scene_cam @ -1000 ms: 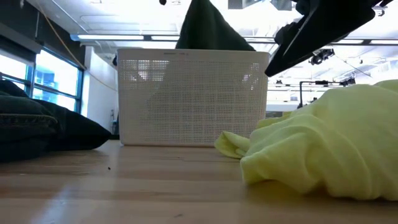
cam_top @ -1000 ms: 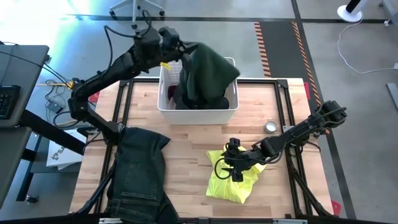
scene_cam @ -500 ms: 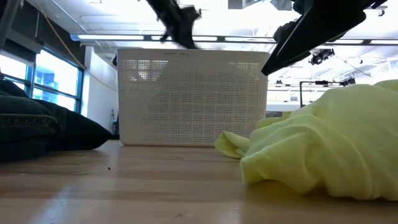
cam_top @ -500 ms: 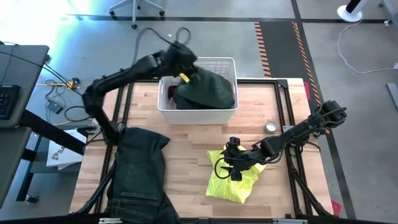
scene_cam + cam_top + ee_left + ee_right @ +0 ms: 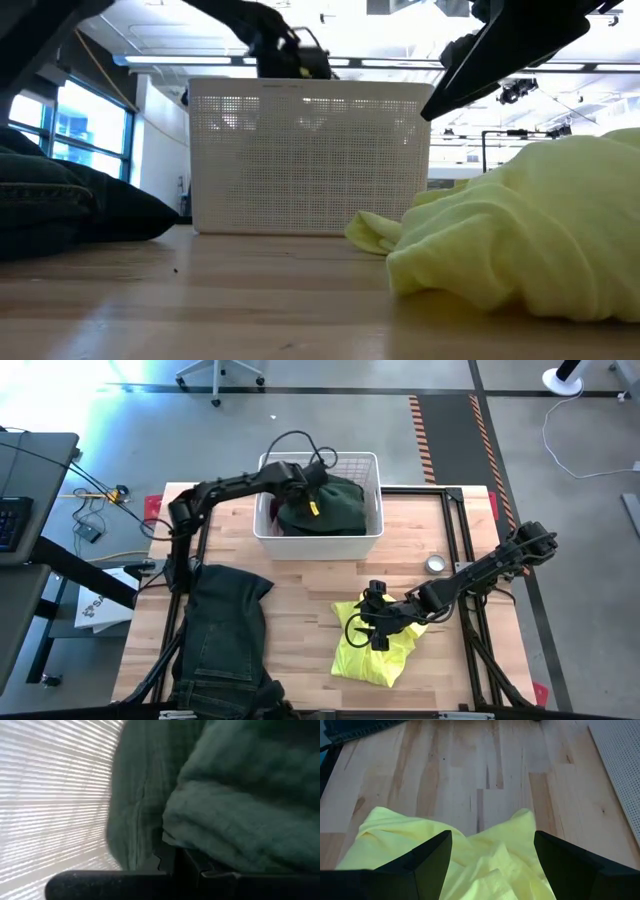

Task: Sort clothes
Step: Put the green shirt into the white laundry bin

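Note:
The dark green garment (image 5: 335, 510) lies heaped in the white lattice basket (image 5: 268, 532), which also shows in the low view (image 5: 310, 160). My left gripper (image 5: 305, 482) is down inside the basket, shut on this garment (image 5: 225, 810). A maroon piece (image 5: 272, 510) shows at the basket's left wall. The dark jeans (image 5: 225, 640) lie on the table's near left. The yellow shirt (image 5: 380, 650) lies crumpled at the near right. My right gripper (image 5: 492, 836) stands open over the shirt's far edge (image 5: 485, 845). My left gripper has a fold of the dark green garment (image 5: 200, 840) between its fingers, coming from the table's left and slanting down into the basket. The cloth hides the fingertips. The garment rests in the basket, slack. My right gripper: I cannot tell whether its fingers touch the yellow shirt.
A small roll of tape (image 5: 436, 564) lies right of the basket. Bare wood shows between the jeans and the shirt (image 5: 300, 620). The basket's walls stand around my left gripper.
My left gripper has come down and toward the near edge, from high above the basket's far left corner into the basket. The dark green garment, which hung above the basket, now lies heaped inside it.

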`<action>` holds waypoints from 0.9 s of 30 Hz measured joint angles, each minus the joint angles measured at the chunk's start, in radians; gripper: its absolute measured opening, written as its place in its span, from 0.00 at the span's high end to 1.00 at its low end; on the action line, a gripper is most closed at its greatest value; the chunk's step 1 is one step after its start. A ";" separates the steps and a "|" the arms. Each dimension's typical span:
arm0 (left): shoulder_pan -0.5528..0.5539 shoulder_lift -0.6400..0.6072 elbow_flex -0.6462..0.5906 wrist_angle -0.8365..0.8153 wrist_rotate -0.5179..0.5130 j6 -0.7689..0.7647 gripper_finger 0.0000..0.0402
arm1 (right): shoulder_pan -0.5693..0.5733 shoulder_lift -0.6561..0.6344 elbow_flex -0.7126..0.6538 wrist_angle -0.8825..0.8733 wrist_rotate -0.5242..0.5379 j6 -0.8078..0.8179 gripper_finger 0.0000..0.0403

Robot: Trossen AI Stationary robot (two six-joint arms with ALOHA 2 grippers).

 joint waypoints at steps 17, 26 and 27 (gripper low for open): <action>0.000 -0.047 0.083 -0.233 -0.207 0.021 0.66 | 0.000 0.000 0.000 -0.002 -0.001 0.000 0.30; -0.049 -0.211 0.145 -0.124 -0.078 -0.070 0.64 | 0.000 0.000 0.000 0.000 0.000 0.000 0.30; -0.053 -0.220 0.145 -0.075 -0.019 -0.070 0.65 | 0.000 0.000 0.000 0.000 0.000 0.000 0.30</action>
